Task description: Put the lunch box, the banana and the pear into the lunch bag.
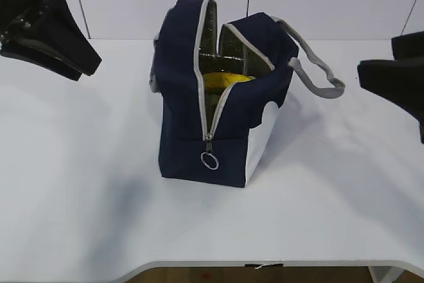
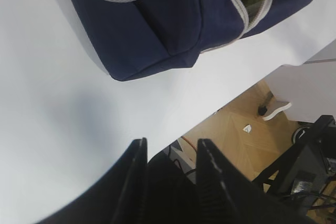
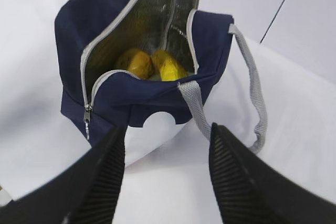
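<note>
Lunch bag [image 3: 142,51] unzipped at frame center – banana [image 3: 169,67] & pear [image 3: 137,62] inside. My left claw [image 2: 170,182] & right claw [image 3: 165,174] open, holding nothing.

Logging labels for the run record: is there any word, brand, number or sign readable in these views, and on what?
None can be read.
The lunch bag: plain navy fabric, grey zipper, white panel, no print visible.
The banana and the pear inside it: no stickers showing.
The table: bare white, no marks.
</note>
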Controlling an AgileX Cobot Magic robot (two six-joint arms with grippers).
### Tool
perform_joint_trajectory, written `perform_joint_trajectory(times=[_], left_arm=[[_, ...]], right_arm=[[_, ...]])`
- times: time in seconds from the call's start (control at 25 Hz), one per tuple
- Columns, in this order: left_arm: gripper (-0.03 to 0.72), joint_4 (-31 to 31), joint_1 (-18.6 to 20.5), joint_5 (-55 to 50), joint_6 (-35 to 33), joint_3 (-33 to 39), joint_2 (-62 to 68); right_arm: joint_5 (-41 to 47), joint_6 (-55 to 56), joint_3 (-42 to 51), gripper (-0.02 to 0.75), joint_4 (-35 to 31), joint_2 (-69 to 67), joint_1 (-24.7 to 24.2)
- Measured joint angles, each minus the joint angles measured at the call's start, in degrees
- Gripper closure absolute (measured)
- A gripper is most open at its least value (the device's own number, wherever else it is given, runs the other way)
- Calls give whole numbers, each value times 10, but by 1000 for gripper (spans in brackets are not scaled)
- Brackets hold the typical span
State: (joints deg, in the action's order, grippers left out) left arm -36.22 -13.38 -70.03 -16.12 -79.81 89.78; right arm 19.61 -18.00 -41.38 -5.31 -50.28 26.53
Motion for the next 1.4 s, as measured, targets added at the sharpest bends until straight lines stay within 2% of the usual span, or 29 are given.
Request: perform_joint_trajectory(times=[0.2, 0.48, 0.84, 0.92, 1.16, 1.24, 1.4], left_arm=[[445, -2, 0, 0, 0, 0, 0], [447, -19, 0, 0, 0, 0, 0], [447, -20, 0, 0, 0, 0, 0], [447, -19, 0, 0, 0, 0, 0], [447, 3, 0, 0, 15, 0, 0], [447, 4, 0, 0, 20, 0, 0], [447, 4, 0, 0, 22, 0, 0]], right_arm=[[-44, -4, 67, 319, -1, 59, 0], [-87, -4, 113, 319, -29, 48, 0], [-315, 32, 262, 320, -19, 28, 0], [-344, 79, 267, 320, 21, 9, 0], [-463, 236, 267, 320, 234, -101, 0], [-515, 260, 267, 320, 265, -149, 0], [-631, 274, 267, 320, 279, -252, 0]])
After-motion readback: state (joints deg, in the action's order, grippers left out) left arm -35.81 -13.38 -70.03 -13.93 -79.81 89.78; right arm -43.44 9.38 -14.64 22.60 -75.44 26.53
